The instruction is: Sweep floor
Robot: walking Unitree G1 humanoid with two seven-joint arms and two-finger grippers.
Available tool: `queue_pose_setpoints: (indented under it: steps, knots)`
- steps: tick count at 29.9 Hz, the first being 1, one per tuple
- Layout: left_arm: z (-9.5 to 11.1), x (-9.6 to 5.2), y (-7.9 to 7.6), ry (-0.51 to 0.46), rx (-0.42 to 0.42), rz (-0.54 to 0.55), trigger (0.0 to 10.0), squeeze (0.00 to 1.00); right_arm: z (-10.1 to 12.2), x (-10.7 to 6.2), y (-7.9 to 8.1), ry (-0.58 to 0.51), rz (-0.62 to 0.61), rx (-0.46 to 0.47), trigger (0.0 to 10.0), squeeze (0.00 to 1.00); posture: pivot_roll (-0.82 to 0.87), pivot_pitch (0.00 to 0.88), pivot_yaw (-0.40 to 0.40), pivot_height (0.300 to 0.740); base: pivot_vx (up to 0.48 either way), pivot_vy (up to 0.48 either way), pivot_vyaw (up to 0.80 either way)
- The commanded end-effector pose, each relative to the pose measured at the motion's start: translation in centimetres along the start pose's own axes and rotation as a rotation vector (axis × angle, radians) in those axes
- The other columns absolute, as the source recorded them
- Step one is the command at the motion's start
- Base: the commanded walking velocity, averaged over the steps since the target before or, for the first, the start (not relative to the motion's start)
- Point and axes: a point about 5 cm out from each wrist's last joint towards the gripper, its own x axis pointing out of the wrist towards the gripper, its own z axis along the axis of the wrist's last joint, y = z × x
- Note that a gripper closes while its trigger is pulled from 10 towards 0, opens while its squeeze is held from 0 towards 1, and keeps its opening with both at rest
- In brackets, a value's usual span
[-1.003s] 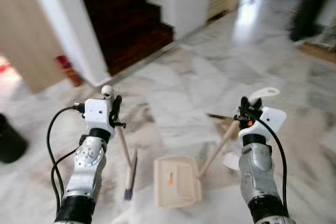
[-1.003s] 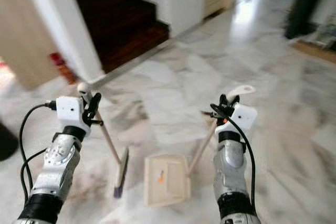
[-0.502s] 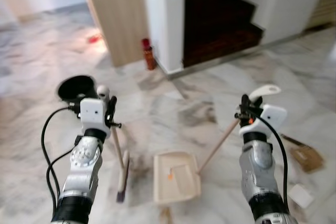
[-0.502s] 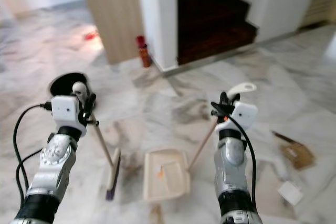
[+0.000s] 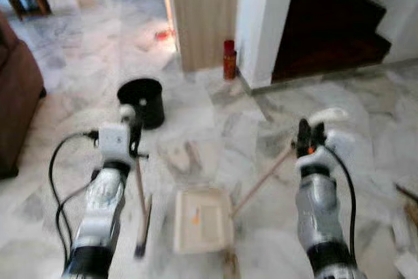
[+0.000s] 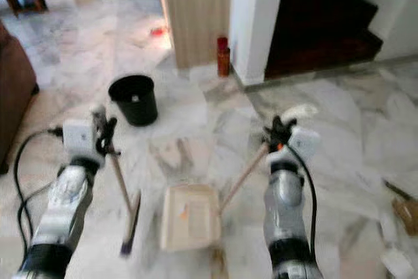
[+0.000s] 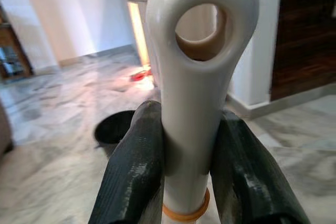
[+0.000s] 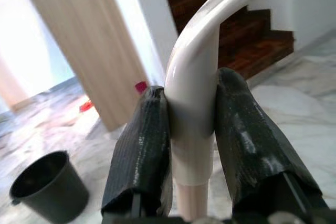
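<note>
My left gripper (image 5: 135,136) is shut on the white, looped top of a broom handle (image 7: 193,98). The wooden stick slants down to the broom head (image 5: 142,225) on the marble floor. My right gripper (image 5: 305,140) is shut on the curved white grip of the dustpan handle (image 8: 193,82). Its wooden stick runs down and to the left to the cream dustpan (image 5: 200,219), which lies flat on the floor between my arms. An orange speck lies in the pan. Both wrist views show the black fingers (image 7: 137,166) clamped on either side of their handles.
A black bucket (image 5: 142,101) stands ahead on the left, and a brown sofa (image 5: 16,96) is at the far left. A red bottle (image 5: 229,60) stands by a wooden panel (image 5: 199,11). Dark stairs (image 5: 333,24) rise at the back right. Scraps (image 5: 408,207) lie at the right edge.
The whole view has swung to the left: the stairs have slid to the right, and the bucket and sofa have come into view. Both grippers keep the same hold on their handles.
</note>
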Motion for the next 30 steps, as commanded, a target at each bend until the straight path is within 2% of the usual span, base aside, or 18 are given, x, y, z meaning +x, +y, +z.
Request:
queue_pose_setpoints:
  steps: [1, 7, 9, 23, 27, 30]
  knots:
    - [1.17, 0.36, 0.02, -0.056, 0.007, -0.004, 10.0, 0.00, 0.79, 0.41, 0.26, -0.037, 0.010, -0.001, 10.0, 0.00, 0.05, 0.033, 0.053, 0.740, 0.000, 0.000, 0.00]
    - [1.21, 0.43, -0.05, -0.058, 0.011, -0.006, 10.0, 0.00, 0.80, 0.34, 0.40, -0.043, 0.023, -0.015, 10.0, 0.00, 0.05, 0.017, 0.056, 0.740, 0.000, 0.000, 0.08]
    - [1.20, 0.48, -0.10, -0.058, 0.011, -0.006, 10.0, 0.00, 0.83, 0.35, 0.62, -0.046, 0.036, -0.033, 10.0, 0.00, 0.05, 0.012, 0.055, 0.740, 0.000, 0.000, 0.80]
    - [1.15, 0.43, -0.12, -0.054, 0.013, -0.011, 10.0, 0.00, 0.82, 0.14, 0.76, -0.049, 0.045, -0.005, 10.0, 0.00, 0.04, 0.029, 0.059, 0.740, 0.000, 0.000, 0.77]
    - [1.18, 0.48, -0.15, -0.054, 0.011, -0.011, 10.0, 0.00, 0.81, 0.12, 0.74, -0.050, 0.046, 0.039, 10.0, 0.00, 0.05, 0.035, 0.061, 0.740, 0.000, 0.000, 0.00]
    - [1.23, 0.53, -0.18, -0.056, 0.008, -0.012, 10.0, 0.00, 0.89, 0.17, 0.74, -0.054, 0.050, 0.037, 10.0, 0.00, 0.05, 0.040, 0.061, 0.740, 0.000, 0.000, 0.00]
